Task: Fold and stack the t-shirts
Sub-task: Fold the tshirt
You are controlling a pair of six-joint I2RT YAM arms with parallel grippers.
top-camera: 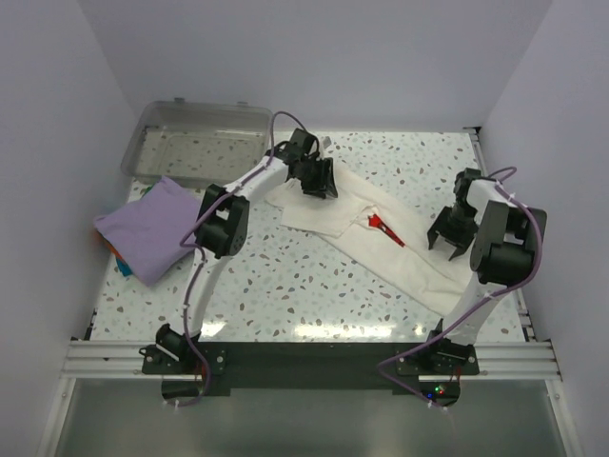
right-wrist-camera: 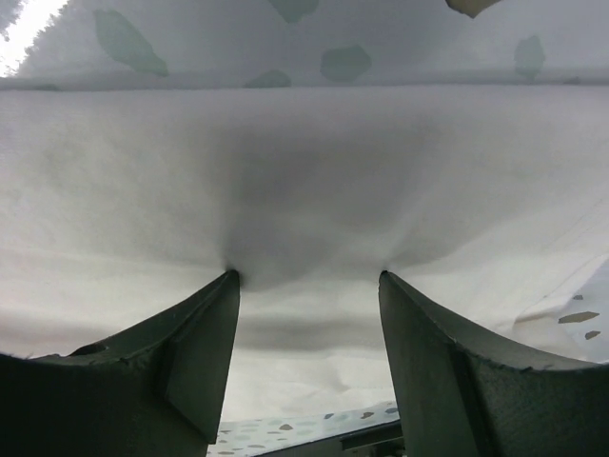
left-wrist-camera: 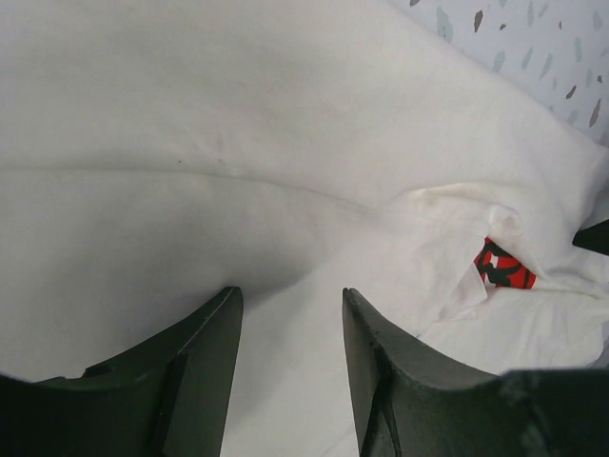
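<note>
Likely best pinching the soft, light, floppy cream t-shirt (top-camera: 381, 249), lying diagonally across the table (top-camera: 285, 286) right of the folded lavender t-shirt (top-camera: 152, 228), at its two ends, under the left end effector (top-camera: 317, 181) and right end effector (top-camera: 447, 238), both spread apart, gripping nothing.

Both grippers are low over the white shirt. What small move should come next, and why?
Probably shut the left gripper and right gripper to pinch the cream-white t-shirt: both stand open, fingertips against its cloth, nothing gripped yet.
</note>
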